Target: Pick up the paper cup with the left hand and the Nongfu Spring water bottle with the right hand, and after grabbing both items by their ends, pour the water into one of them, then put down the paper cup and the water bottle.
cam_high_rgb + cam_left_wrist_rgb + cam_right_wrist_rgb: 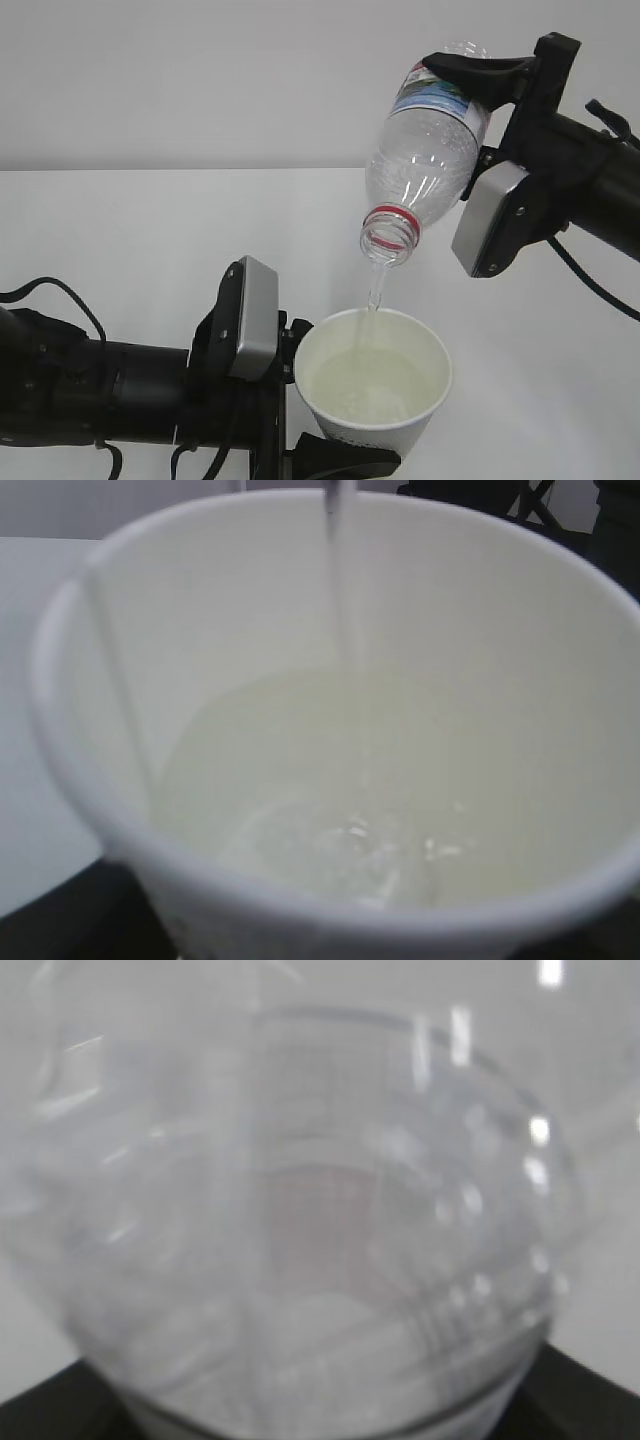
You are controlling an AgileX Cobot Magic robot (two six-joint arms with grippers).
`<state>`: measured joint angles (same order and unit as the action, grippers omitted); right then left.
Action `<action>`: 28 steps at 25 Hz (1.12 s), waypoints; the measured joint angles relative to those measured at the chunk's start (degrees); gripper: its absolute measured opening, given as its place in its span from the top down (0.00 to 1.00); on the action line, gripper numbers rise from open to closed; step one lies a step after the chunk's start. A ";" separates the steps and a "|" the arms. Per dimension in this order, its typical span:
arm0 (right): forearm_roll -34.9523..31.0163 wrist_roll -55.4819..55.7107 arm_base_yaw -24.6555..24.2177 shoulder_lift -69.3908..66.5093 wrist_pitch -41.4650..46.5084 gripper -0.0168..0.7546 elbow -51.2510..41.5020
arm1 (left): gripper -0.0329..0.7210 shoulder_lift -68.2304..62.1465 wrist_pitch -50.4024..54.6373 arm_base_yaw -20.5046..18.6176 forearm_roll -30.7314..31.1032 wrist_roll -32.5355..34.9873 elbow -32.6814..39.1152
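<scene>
From the exterior view, the right hand (470, 70) grips the Nongfu Spring water bottle (425, 150) near its base, tilted mouth-down over the white table (150, 230). A thin stream of water (375, 290) falls into the paper cup (375, 385), which the left hand (320, 440) clamps low at its side. In the left wrist view, the cup (330, 730) fills the frame, stream landing in pooled water (330, 810). The right wrist view shows only the bottle's (300, 1220) blurred clear body close up.
</scene>
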<state>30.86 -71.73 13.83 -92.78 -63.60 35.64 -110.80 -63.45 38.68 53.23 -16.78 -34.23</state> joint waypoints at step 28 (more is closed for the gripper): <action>0.00 0.20 0.00 0.00 -0.36 0.35 0.00 | 0.20 0.00 0.00 0.00 -0.31 0.00 0.00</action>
<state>30.86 -71.53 13.83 -92.78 -63.97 35.64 -110.80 -63.45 38.68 52.93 -16.78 -34.23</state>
